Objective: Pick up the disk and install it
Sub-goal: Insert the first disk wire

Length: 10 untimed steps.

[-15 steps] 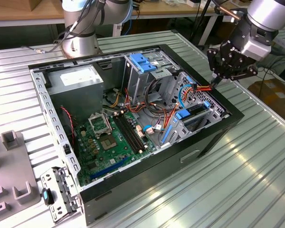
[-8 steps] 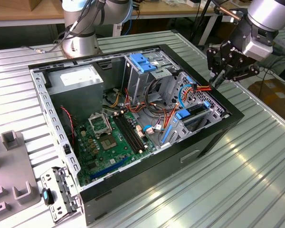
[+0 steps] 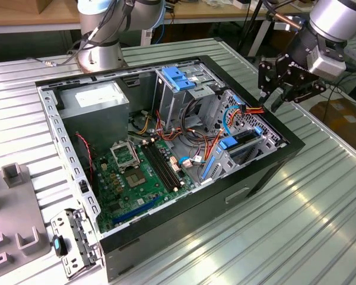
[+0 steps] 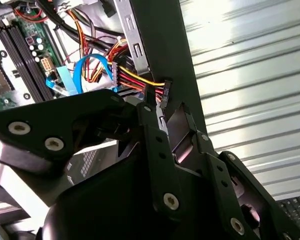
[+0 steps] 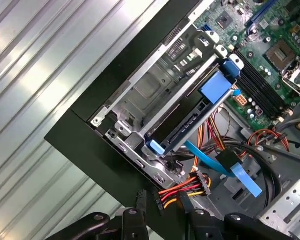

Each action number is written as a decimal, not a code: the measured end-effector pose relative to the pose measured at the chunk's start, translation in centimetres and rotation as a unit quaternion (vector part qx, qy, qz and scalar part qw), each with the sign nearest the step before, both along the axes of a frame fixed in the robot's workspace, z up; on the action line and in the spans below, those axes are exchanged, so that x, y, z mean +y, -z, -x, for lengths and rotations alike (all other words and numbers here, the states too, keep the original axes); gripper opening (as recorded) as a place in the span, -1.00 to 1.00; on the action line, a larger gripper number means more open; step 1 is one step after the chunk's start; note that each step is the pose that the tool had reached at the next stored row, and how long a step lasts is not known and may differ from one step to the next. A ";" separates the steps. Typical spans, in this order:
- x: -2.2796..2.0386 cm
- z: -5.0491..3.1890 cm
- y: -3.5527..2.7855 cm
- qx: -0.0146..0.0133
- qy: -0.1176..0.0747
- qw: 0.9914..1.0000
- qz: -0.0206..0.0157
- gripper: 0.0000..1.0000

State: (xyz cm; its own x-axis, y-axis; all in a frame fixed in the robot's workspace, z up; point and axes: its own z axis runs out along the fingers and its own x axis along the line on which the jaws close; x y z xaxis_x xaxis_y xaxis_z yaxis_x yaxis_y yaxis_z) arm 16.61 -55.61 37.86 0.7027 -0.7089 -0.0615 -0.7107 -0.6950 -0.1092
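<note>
Claw point(image 3: 283, 89) hangs w/ fingers part open, holding nothing, just above the case rim point(image 3: 285, 138) by the power connector point(image 5: 196, 186). Disk point(image 5: 190, 125) sits below the claw, blue rails seated in the drive bay point(image 5: 155, 95), so insertion looks done, connector-grasping step in hand. Next move, by my read, is to close on the cable connector point(image 5: 185, 192) directly under the fingertips.

the arm point(image 3: 335, 24) reaches down, its gripper point(image 3: 279, 98) hanging with jaws parted and empty.
</note>
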 end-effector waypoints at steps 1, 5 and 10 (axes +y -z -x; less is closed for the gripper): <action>0.00 0.00 0.06 0.000 -0.009 1.000 0.000 -0.25; 0.00 -0.04 0.40 0.000 -0.042 0.999 0.000 -0.25; 0.29 -0.95 1.05 0.000 -0.056 0.998 0.000 -0.25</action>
